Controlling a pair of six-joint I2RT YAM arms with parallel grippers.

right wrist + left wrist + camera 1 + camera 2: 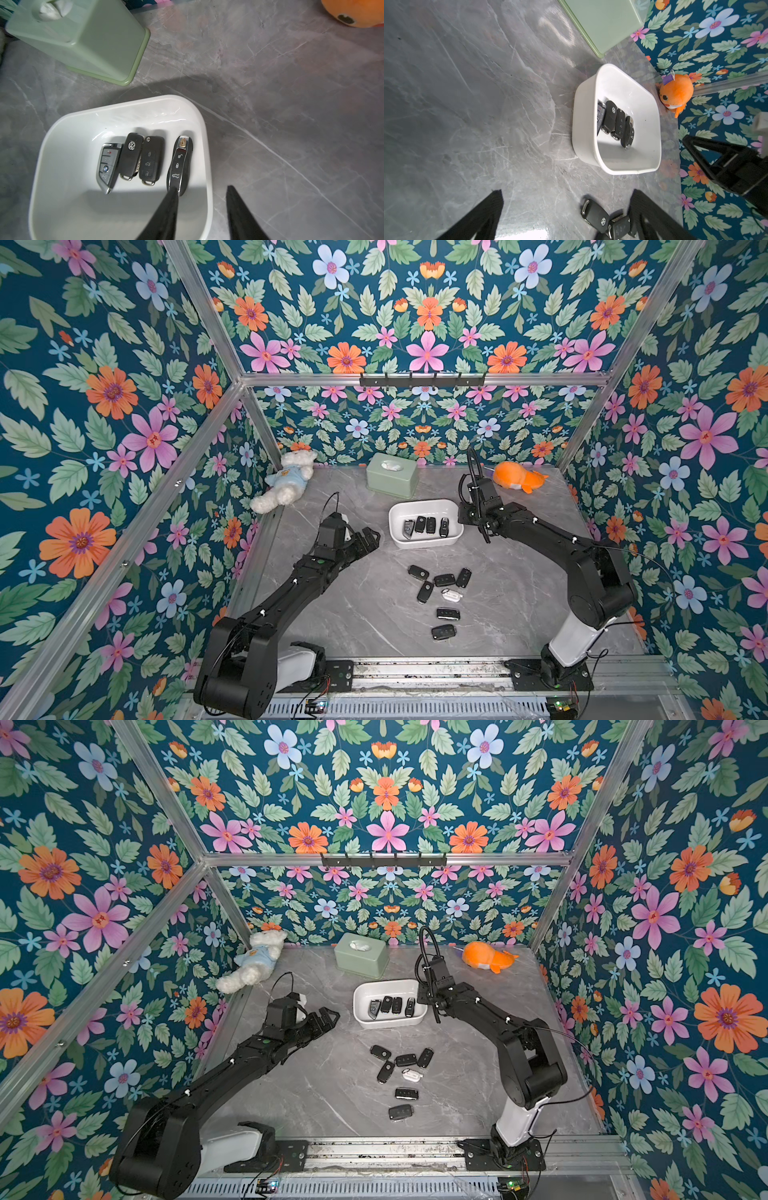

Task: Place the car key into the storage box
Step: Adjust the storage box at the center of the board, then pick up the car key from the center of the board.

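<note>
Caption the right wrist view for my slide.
Open right gripper over the storage box rim; four keys lined up inside, tissue box nearby.

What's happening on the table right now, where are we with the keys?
The right gripper hangs open over one end of the storage box, holding nothing; a silver-trimmed key lies in the box at its fingertip. Four car keys in all sit in the box. Seven loose keys, six black and one white, lie on the table nearer the arm bases. The left gripper is open and empty beside the box.
</note>
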